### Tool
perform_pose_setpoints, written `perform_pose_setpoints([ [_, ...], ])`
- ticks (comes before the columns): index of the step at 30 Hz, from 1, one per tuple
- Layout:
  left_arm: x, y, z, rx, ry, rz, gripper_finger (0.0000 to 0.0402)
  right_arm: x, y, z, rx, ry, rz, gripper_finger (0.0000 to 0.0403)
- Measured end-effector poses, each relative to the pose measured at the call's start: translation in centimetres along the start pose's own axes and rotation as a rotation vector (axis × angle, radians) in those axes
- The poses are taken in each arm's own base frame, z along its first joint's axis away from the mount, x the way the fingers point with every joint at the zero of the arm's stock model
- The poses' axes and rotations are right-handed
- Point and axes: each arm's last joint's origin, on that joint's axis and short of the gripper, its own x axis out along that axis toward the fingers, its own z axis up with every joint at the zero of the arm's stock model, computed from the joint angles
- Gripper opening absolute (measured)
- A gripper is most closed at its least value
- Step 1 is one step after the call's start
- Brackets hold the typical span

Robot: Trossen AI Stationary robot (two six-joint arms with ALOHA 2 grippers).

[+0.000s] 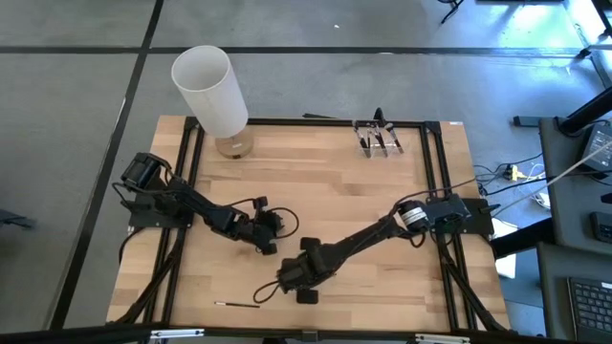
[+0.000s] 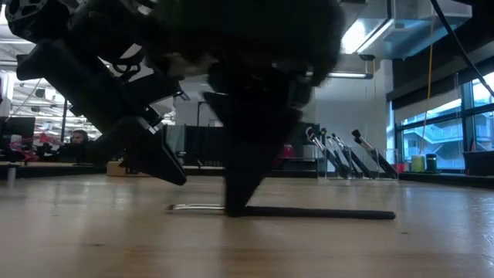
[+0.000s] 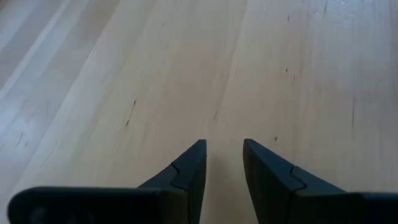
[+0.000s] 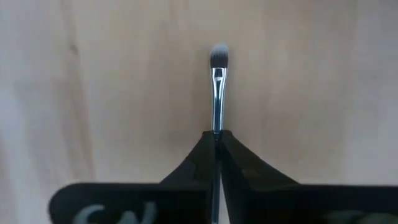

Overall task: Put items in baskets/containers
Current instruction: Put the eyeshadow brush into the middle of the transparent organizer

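Note:
My right gripper is shut on a thin makeup brush with a silver ferrule and a grey-tipped tuft. It sits low over the table's near middle. A second black-handled brush lies flat on the wood just nearer the edge. The clear holder stands at the far edge with several brushes leaning in it. My left gripper is open over bare wood, left of centre. My right gripper pinches the brush between its two fingers, on the handle just behind the ferrule. The fingers stand across the brush, and the ferrule and tuft stick out past the fingertips. The fingers point nearly straight down at the table, their tips close to the wood.
A tall white cylinder leans at the far left corner on a small wooden base. A black frame rims the table. Open wood lies between the grippers and the holder. People and room furniture show beyond the far edge in the low view.

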Motion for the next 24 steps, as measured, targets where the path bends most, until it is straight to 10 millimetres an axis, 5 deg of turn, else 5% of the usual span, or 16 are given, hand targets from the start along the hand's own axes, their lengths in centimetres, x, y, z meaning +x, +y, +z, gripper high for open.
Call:
perform_pose_setpoints([
  [4,0.0,0.0,0.0,0.001,0.004,-0.006,0.0102,-2.4,-1.6,-0.7,-0.006,0.049,-0.127,0.0006],
  [8,0.0,0.0,-0.1,0.002,0.008,-0.006,0.0102,-7.0,-5.2,-1.4,0.024,0.070,-0.341,0.0005],
  [13,0.0,0.0,-0.1,0.002,0.009,-0.007,0.0102,-11.3,-11.7,-2.4,0.144,0.000,-0.465,0.0005],
  [17,0.0,0.0,-0.1,0.006,0.014,-0.005,0.0102,-14.6,-18.1,-5.5,0.296,-0.114,-0.496,0.0006],
  [21,0.0,0.1,-0.3,0.019,0.034,0.002,0.0102,-14.9,-22.7,-9.5,0.376,-0.170,-0.367,0.0006],
  [24,0.0,0.2,-0.5,0.022,0.044,0.020,0.0102,-14.3,-23.7,-11.6,0.381,-0.242,-0.184,0.0008],
])
